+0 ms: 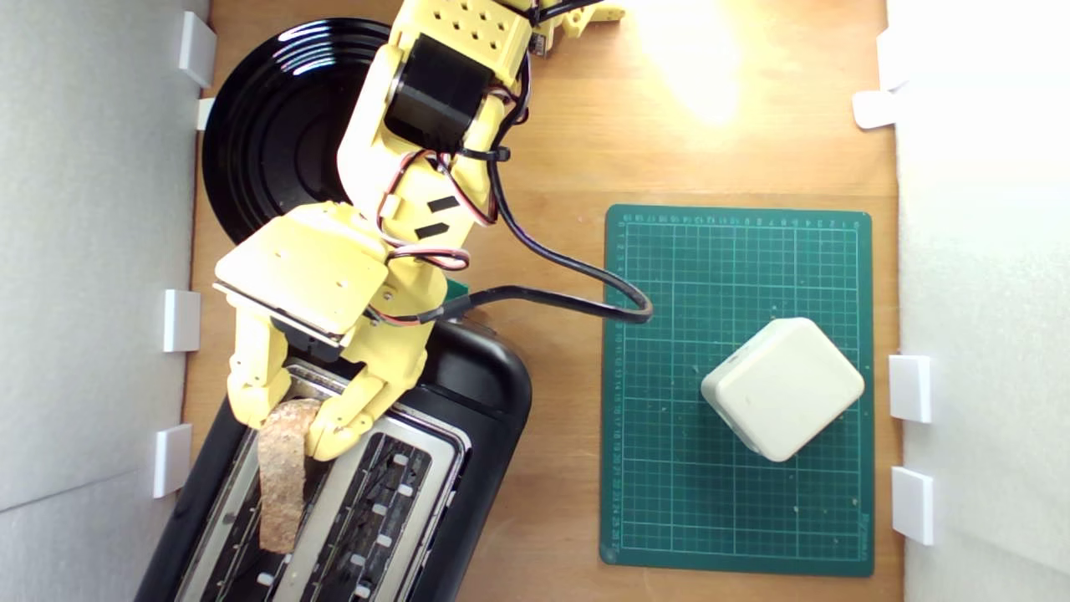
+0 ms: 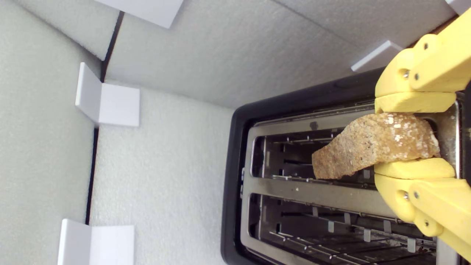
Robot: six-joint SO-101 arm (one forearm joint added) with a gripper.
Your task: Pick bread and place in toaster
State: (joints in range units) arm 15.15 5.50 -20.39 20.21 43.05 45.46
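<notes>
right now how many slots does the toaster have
2. The slot at the exterior view's left has the bread held over it by the fingers; the empty slot lies to its right.

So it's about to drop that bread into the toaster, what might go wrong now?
The bread is pinched at one end by the gripper, so its free end could catch on the slot's wire guides or the toaster's metal top plate instead of sliding in. Released while angled, it might lie across the slot. The yellow fingers sit close to the plate and could bump it.
</notes>
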